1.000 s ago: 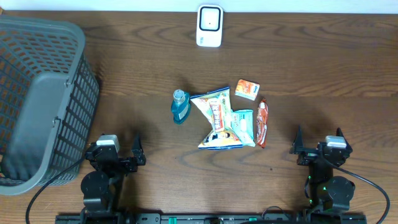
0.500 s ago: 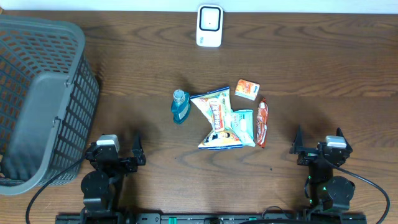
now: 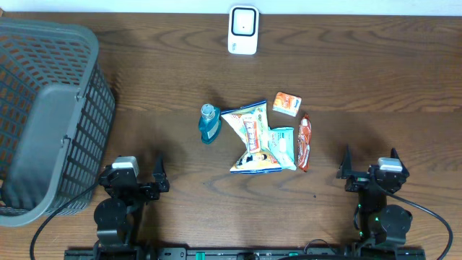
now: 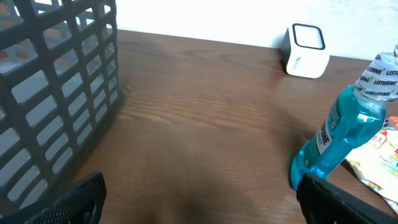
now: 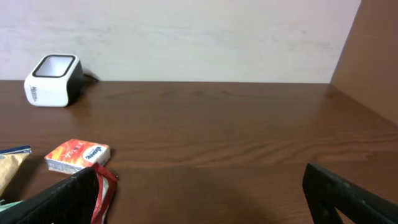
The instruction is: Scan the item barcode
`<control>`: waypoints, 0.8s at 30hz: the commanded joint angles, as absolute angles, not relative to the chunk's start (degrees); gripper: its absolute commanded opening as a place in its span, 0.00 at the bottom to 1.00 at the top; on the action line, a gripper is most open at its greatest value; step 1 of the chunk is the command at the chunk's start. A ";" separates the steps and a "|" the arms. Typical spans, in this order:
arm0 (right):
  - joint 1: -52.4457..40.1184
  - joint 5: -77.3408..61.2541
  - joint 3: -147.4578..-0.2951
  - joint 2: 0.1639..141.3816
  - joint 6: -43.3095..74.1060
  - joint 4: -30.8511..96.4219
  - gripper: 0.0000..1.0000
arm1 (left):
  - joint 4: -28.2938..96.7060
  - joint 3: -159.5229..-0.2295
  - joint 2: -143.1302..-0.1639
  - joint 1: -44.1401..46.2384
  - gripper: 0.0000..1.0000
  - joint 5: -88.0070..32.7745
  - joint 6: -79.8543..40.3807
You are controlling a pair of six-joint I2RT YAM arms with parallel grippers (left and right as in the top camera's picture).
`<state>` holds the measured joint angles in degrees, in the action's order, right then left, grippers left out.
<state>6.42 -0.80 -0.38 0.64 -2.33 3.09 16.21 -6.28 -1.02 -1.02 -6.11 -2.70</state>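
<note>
Jaws: left gripper [image 4: 199,185] and right gripper [image 5: 199,173] both spread wide, empty.
Items: snack packets [image 3: 260,137] and mouthwash bottle [image 3: 208,123], arm-side of scanner [image 3: 243,30].

Wooden table [image 3: 375,87] holds: one dark grey mesh basket [image 3: 88,119], one white barcode scanner [image 3: 243,30], one blue mouthwash bottle [image 3: 208,124], one small orange carton [image 3: 287,104], and three flat snack packets, namely one white-and-orange bag [image 3: 250,137], one teal pouch [image 3: 283,144], one narrow red wrapper [image 3: 304,142].
</note>
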 commanded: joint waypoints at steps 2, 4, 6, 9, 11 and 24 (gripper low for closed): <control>6.66 -14.72 -0.32 0.38 8.36 -4.40 0.99 | 17.93 -5.52 -1.30 -1.21 0.98 -6.87 -1.72; 6.66 -26.81 -0.32 0.38 21.41 -6.33 0.99 | 17.93 -5.52 -1.30 -1.21 0.98 -6.87 -1.74; 6.66 -29.80 -0.32 0.38 28.40 -7.44 0.99 | 17.93 -5.52 -1.30 -1.21 0.98 -6.87 -1.72; 6.66 -33.58 -0.32 0.38 37.47 -8.23 0.99 | 17.93 -5.52 -1.30 -1.21 0.98 -6.87 -1.74; 6.66 -40.42 -0.34 0.38 34.98 -14.39 0.99 | 17.93 -5.52 -1.30 -1.21 0.98 -6.87 -1.74; 6.63 -39.20 -31.40 21.56 15.68 17.89 0.99 | 17.93 -5.52 -1.30 -1.21 0.98 -6.87 -1.72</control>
<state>6.42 -39.20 -22.61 14.00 24.88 12.47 16.29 -6.31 -1.10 -1.02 -6.11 -2.70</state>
